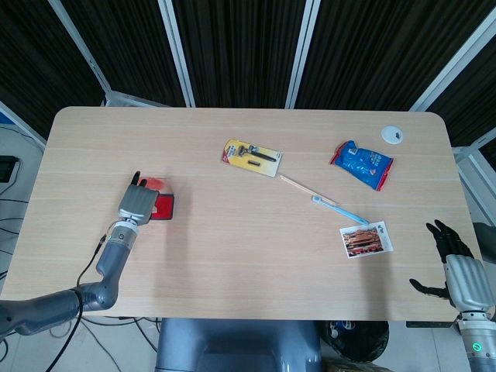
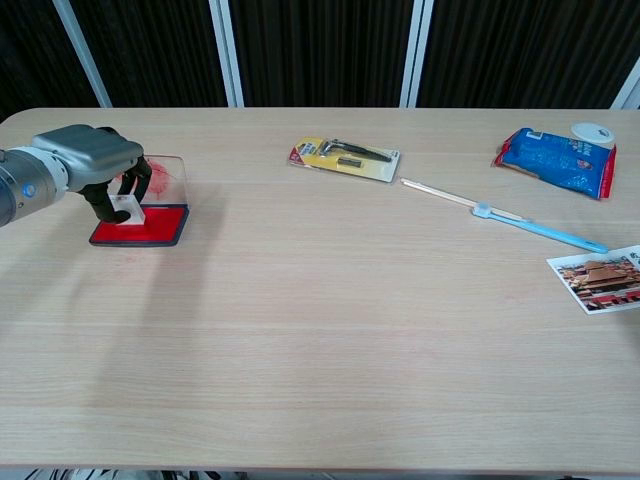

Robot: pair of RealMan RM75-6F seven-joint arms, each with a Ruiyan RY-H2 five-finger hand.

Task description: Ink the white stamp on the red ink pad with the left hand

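The right hand (image 1: 457, 271) is hovering at the near right edge of the pale wooden surface (image 2: 330, 300), its fingers spread apart and holding nothing. Farther back on the left, the left hand (image 2: 100, 165) is gripping the small white block stamp (image 2: 127, 207), which is touching the flat red ink pad (image 2: 150, 228).

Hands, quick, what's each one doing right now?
Left hand: holding the white stamp, pressed on the red ink pad.
Right hand: open, holding nothing.
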